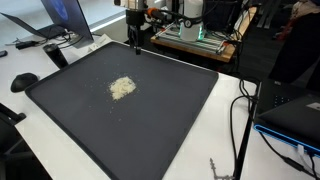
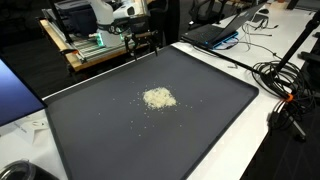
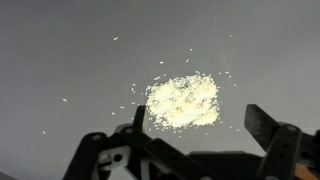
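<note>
arm [image 1: 134, 14]: I see it upright over the mat's [image 1: 60, 95] far edge.
gripper [image 1: 137, 44]: pointing down, jaws wide apart, seemingly empty.

I see a wide tray [image 2: 100, 130] of dark grey, matt, faintly grainy material lying on a smooth white tabletop [image 2: 250, 150]. Near its middle, just toward three o'clock of centre in my wrist view, sits a heap of pale cream grains [image 3: 183, 101], dry, rough and crumbly, with loose flecks around it. My gripper [image 3: 197, 122], at six o'clock in that view, looks like matt black plastic, and at eleven o'clock beyond the tray in an exterior view a board [image 2: 72, 58] looks like bare light wood.
</note>
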{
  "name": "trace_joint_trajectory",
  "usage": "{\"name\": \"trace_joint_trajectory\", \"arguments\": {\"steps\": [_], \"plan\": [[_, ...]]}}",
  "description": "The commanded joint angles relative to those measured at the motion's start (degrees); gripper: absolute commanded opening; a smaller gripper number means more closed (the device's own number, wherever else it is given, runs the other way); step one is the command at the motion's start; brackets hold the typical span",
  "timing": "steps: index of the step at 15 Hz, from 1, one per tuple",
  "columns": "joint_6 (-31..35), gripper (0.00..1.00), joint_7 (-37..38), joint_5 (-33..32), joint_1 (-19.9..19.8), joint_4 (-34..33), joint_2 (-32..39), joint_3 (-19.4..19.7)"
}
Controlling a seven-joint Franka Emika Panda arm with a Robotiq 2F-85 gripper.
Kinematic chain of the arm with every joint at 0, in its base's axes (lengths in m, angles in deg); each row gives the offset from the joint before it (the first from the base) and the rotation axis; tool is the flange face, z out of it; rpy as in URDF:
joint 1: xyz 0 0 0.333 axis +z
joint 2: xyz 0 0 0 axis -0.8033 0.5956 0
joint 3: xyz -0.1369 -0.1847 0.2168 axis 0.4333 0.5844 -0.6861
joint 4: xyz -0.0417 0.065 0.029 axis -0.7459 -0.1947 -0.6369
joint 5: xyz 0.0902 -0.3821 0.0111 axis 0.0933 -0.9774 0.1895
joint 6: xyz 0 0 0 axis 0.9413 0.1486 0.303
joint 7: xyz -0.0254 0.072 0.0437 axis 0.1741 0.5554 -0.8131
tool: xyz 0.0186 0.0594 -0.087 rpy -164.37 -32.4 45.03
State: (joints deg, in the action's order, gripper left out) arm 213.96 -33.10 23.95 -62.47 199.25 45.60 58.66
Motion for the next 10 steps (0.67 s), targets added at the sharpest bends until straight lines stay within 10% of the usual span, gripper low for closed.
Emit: {"name": "trace_joint_trajectory", "arguments": {"steps": [1, 10], "plan": [[-10.99, 1.0, 13.64, -15.59, -0.71, -4.41, -5.91, -1.92], [-34.89, 1.0, 20.09, -19.61, 7.91, -24.27, 0.53, -6.17]]}}
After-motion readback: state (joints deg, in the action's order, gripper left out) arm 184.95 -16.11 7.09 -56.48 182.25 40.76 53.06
